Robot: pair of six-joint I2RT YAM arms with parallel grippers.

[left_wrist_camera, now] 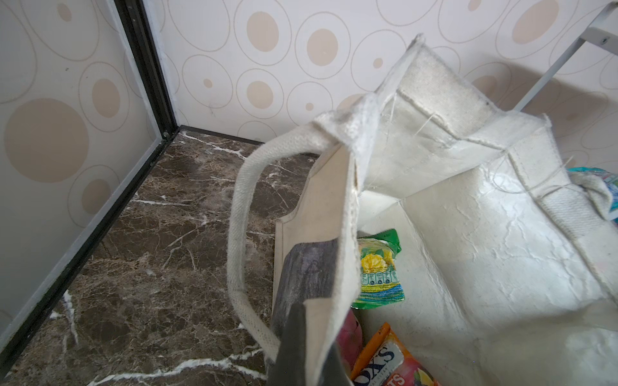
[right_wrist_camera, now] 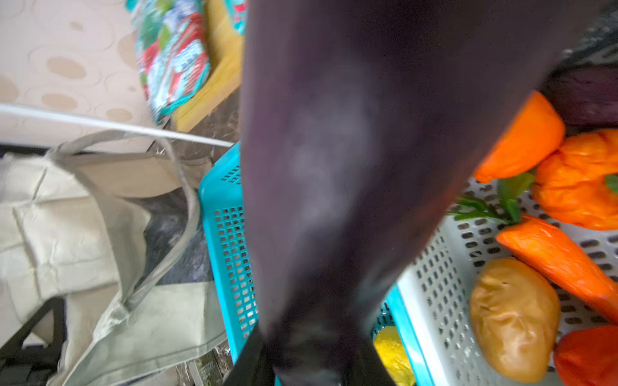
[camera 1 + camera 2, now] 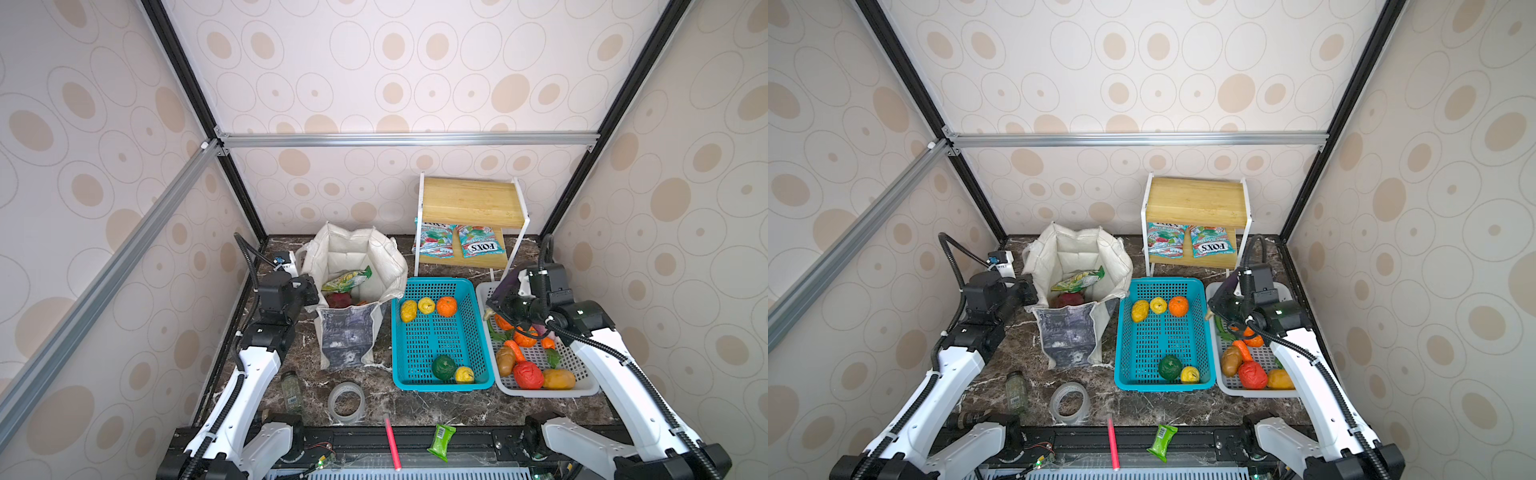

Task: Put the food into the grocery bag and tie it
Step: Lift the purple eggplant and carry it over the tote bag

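Observation:
The grocery bag (image 3: 353, 253) (image 3: 1077, 249) stands open at the back left. My left gripper (image 3: 309, 296) (image 1: 309, 354) is shut on its left side rim. Inside lie a green snack packet (image 3: 347, 279) (image 1: 379, 270), an orange packet (image 1: 388, 361) and a pink dragon fruit (image 3: 338, 300) (image 1: 351, 337). My right gripper (image 3: 509, 302) (image 2: 307, 361) is shut on a purple eggplant (image 3: 504, 286) (image 2: 334, 167), held above the far left corner of the white basket (image 3: 548, 392). More food is in view: yellow fruits (image 3: 408, 311) in the teal basket (image 3: 440, 387), and a red vegetable (image 3: 528, 375).
A small wooden shelf (image 3: 471, 201) at the back carries two teal FOX'S packets (image 3: 480, 246). Near the front edge lie a glass jar (image 3: 291, 390), a tape roll (image 3: 347, 402), a red stick (image 3: 391, 442) and a bright-green wrapper (image 3: 441, 441).

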